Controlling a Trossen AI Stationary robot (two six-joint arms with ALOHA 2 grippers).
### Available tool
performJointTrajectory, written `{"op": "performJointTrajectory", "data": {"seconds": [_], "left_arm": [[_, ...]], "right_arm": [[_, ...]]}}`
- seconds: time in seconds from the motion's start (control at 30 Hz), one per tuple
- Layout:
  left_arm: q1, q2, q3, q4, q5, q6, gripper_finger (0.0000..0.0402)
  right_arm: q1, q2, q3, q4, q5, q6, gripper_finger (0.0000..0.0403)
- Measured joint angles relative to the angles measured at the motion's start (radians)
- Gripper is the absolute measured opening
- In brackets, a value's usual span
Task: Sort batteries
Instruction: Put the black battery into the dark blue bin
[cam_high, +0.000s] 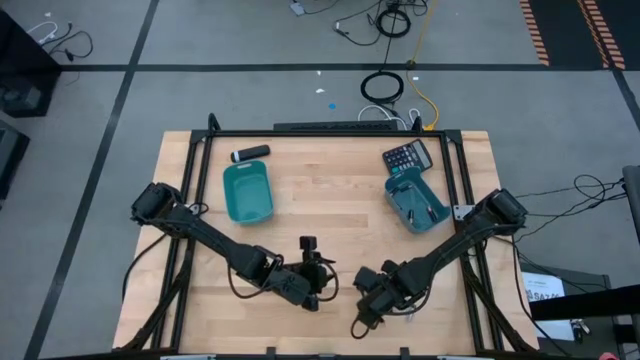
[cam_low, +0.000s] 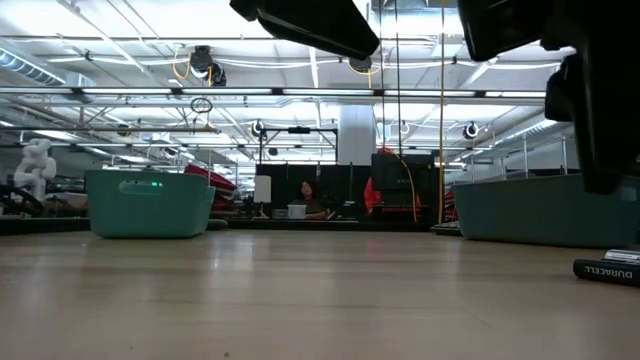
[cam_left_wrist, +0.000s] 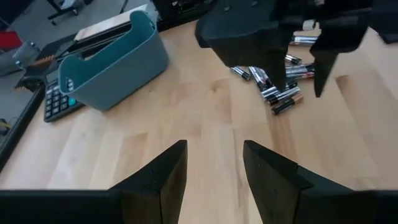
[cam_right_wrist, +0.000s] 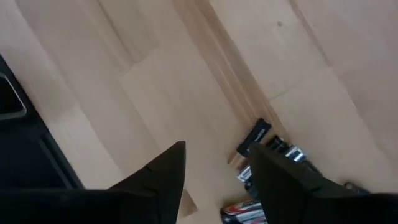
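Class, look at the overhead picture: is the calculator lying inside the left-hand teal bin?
No. The calculator lies on the table just beyond the right bin, while the left bin holds no calculator.

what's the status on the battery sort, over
Left gripper open, empty, raised at front of table. Right gripper open, empty, over the batteries. Batteries piled loose on table. Nothing in the way.

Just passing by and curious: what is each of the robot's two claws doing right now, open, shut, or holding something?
Left gripper: jaws open, holding nothing, over bare table.
Right gripper: jaws open, holding nothing, right above the batteries.
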Motion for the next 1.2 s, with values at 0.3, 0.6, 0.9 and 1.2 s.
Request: {"op": "performJointTrajectory", "data": {"seconds": [0.3, 0.6, 0.9, 1.2], "left_arm": [[0.013, 0.000, 0.000, 0.006, -0.037, 0.099, 0.0169], [-0.006, -0.025, -0.091, 0.094, -0.042, 0.272, 0.0169], [-0.059, -0.031, -0.161, 0.146, -0.081, 0.230, 0.0169], [-0.101, -0.031, -0.259, 0.341, -0.159, 0.239, 0.0169]], "right_arm": [[0.008, 0.000, 0.000, -0.002, 0.015, 0.176, 0.0171], [0.018, 0.096, 0.067, -0.060, 0.031, 0.241, 0.0159], [0.018, 0.206, 0.253, -0.275, 0.038, 0.250, 0.0157], [0.013, 0.249, 0.269, -0.307, 0.033, 0.252, 0.0157]]}}
